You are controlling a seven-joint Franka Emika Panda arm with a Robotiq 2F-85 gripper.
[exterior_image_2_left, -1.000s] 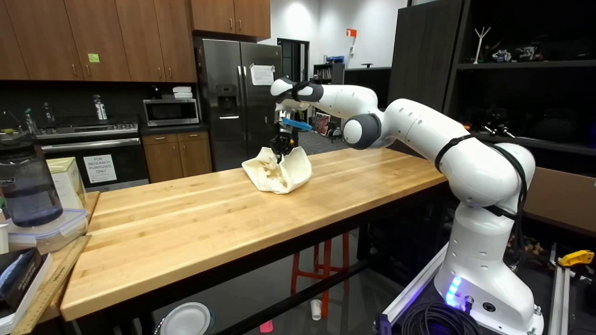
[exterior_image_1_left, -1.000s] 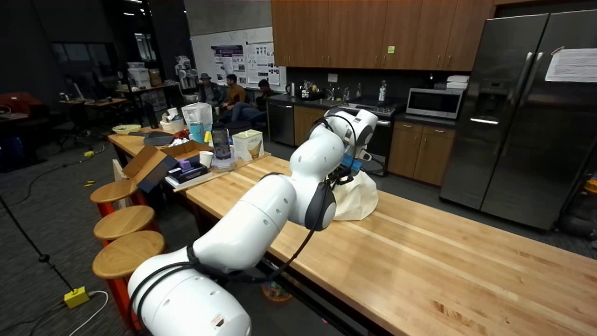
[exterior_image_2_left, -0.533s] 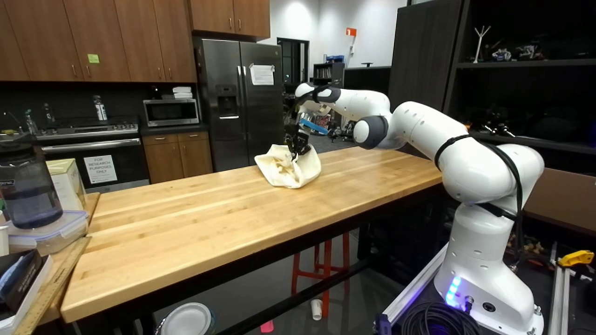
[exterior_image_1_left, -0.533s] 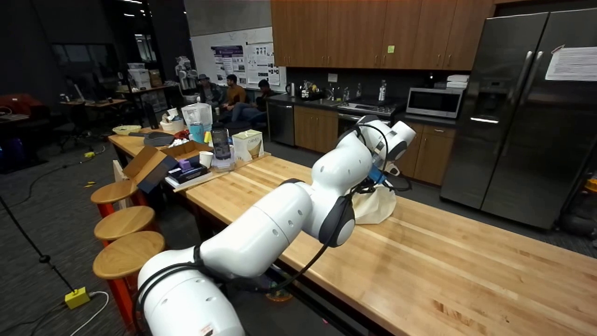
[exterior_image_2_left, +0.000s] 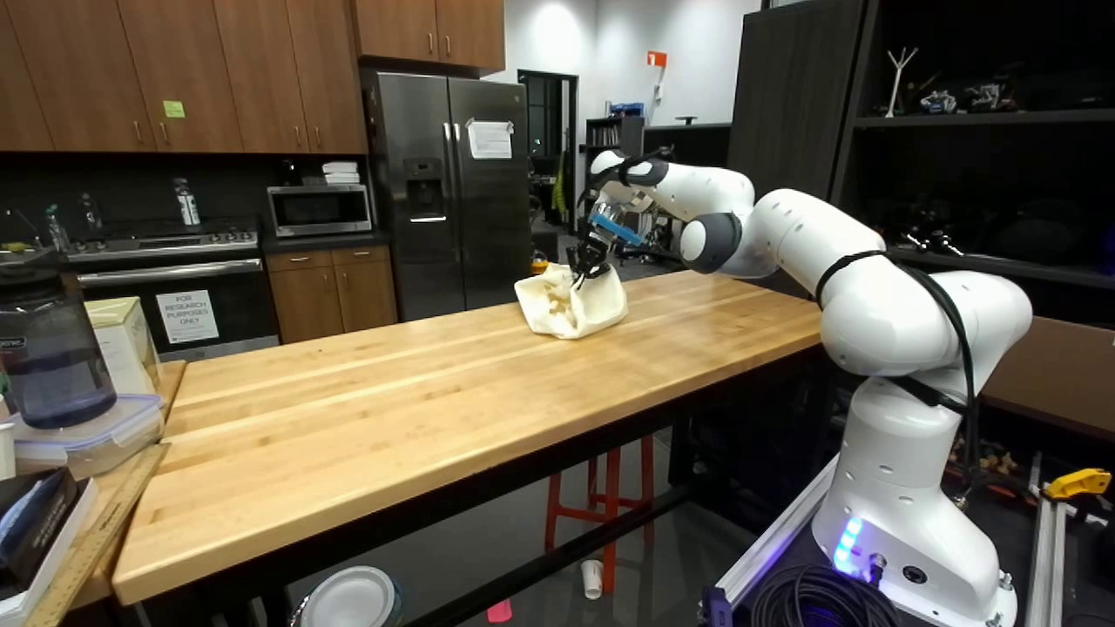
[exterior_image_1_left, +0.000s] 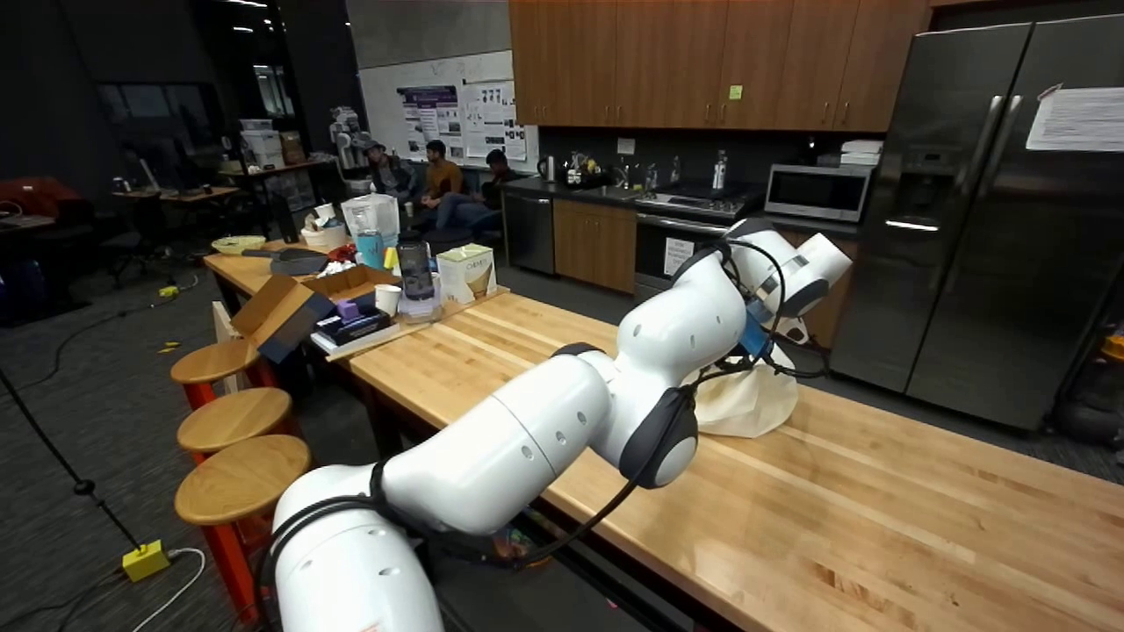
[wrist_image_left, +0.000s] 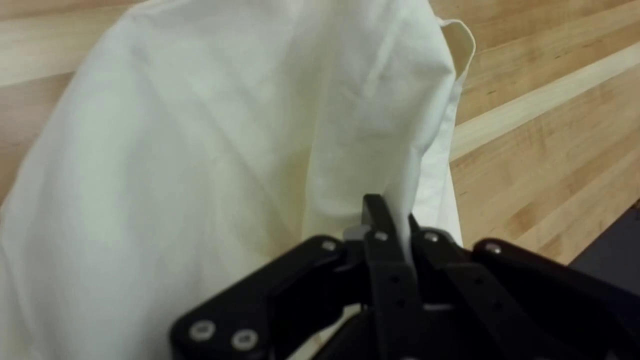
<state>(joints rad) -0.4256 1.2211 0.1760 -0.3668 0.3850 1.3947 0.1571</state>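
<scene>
Positions run left to right as seen in an exterior view. At the near left, a wooden ruler (exterior_image_2_left: 91, 540) lies along the left end of the wooden surface (exterior_image_2_left: 348, 453). A dark-lidded jug (exterior_image_2_left: 54, 348) stands on a clear container (exterior_image_2_left: 131, 427); a carton (exterior_image_2_left: 126, 348) stands just beside the jug, on its far side. Along the far side of the room, the oven (exterior_image_2_left: 131, 305), the microwave (exterior_image_2_left: 320, 209) and the refrigerator (exterior_image_2_left: 409, 279) follow in that sequence.

The cream cloth (exterior_image_2_left: 601, 309) rests right of the middle of the surface, near the far edge. It is bunched, with a hollow facing left, and its upper part rises to the fingers (wrist_image_left: 385, 257). The wrist view shows the fingers closed on a single fold of the cream cloth; the fold runs between them, and they are separated only by the fabric. Under the surface stands a red stool (exterior_image_2_left: 612, 488).

Above the fingers, a blue part (exterior_image_2_left: 617, 229) is mounted at the wrist, which slants down to the left. The white arm (exterior_image_2_left: 814, 231) extends from the wrist to the right and joins the base (exterior_image_2_left: 906, 514) at the near right, where a row of blue lights is lit.
</scene>
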